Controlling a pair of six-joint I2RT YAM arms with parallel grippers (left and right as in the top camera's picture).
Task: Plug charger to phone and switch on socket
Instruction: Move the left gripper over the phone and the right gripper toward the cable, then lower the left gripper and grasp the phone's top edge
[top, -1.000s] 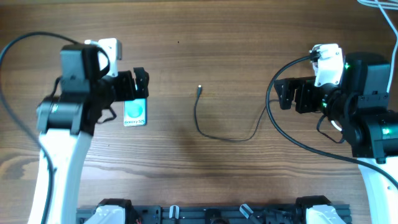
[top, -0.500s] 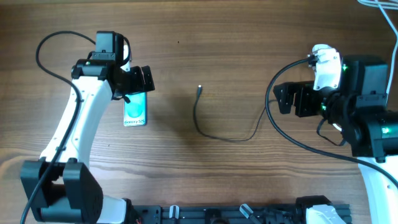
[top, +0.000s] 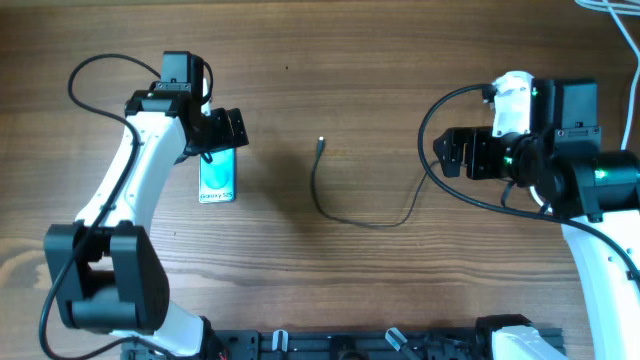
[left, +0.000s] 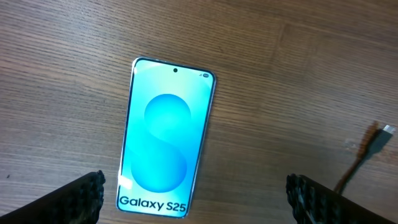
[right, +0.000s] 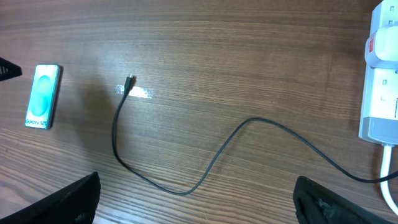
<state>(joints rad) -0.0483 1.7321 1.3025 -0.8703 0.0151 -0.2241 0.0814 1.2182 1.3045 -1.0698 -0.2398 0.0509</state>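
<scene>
L arm (top: 125, 180) swung over phone (top: 218, 181), top pointing away; L pincer (left: 196, 202), R pincer (right: 199, 202) spread.

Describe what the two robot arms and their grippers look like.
Both arms have white links with black joint housings: left arm, right arm. Each gripper is black, the left gripper and right gripper, with textured fingers. Thin black cables loop along each arm; small green lights glow on the right one.
</scene>
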